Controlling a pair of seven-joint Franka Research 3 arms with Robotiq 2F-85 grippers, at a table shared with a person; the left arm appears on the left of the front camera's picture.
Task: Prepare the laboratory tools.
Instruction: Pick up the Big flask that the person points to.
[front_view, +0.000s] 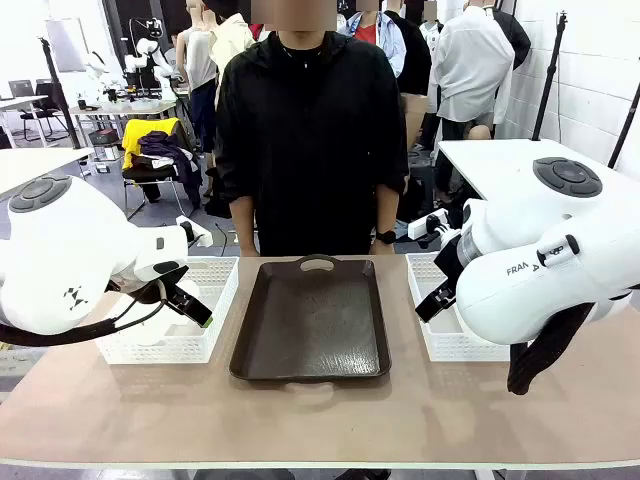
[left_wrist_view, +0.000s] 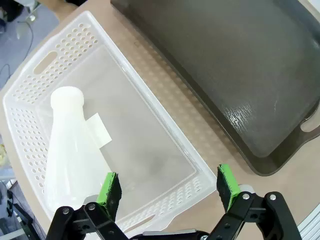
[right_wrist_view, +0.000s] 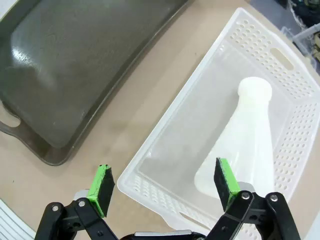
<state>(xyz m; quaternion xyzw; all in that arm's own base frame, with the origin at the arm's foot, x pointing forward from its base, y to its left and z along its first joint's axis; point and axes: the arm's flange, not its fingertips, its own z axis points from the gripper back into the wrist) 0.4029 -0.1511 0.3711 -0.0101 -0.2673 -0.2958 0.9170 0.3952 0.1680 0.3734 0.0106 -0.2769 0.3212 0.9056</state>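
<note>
Left gripper (left_wrist_view: 168, 186), right gripper (right_wrist_view: 163, 186): spread wide, empty.
Poised over left flask (left_wrist_view: 70, 150) and right flask (right_wrist_view: 250, 140) lying in baskets (left_wrist_view: 65, 55) (right_wrist_view: 260, 45), likely lining up lifts onto tray (front_view: 310, 320).

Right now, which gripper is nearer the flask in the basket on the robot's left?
Left. The left gripper hangs open above that basket, just off the base of the flask. The right gripper is across the tray, open over the other basket.

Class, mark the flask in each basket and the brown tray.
Left-basket flask (left_wrist_view: 68, 159), left wrist view, its sloping side.
Right-basket flask (right_wrist_view: 248, 141), right wrist view, its sloping side.
Brown tray (front_view: 312, 322), front view, its bare floor.
</note>
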